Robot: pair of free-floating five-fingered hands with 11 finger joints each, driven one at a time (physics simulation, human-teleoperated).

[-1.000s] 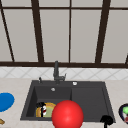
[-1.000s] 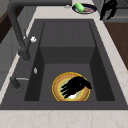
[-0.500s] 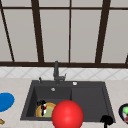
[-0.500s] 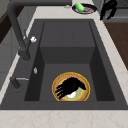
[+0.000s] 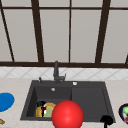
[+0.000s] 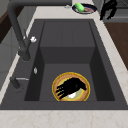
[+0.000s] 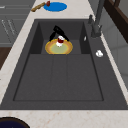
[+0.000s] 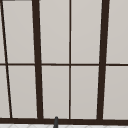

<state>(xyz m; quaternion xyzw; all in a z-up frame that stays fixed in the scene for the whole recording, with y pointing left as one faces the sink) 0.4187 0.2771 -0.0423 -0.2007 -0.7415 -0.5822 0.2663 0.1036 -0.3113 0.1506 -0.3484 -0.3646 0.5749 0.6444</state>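
yellow plate [image 6: 85,86] under left robot hand [image 6: 70,87], in sink [image 6: 67,53]

Your left hand [image 6: 70,87] tipped a little over the yellow plate [image 6: 85,86], uncovering a small white object [image 6: 72,95] beneath it.

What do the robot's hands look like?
Both are plain black, shaped like a person's hands with slim fingers. No arm, sleeve, cable or marking shows on them. The left hand is over the yellow plate in the sink; the right hand is at the sink's front right corner.

red ball [image 5: 67,115], blue plate [image 5: 5,101], faucet [image 5: 56,72]
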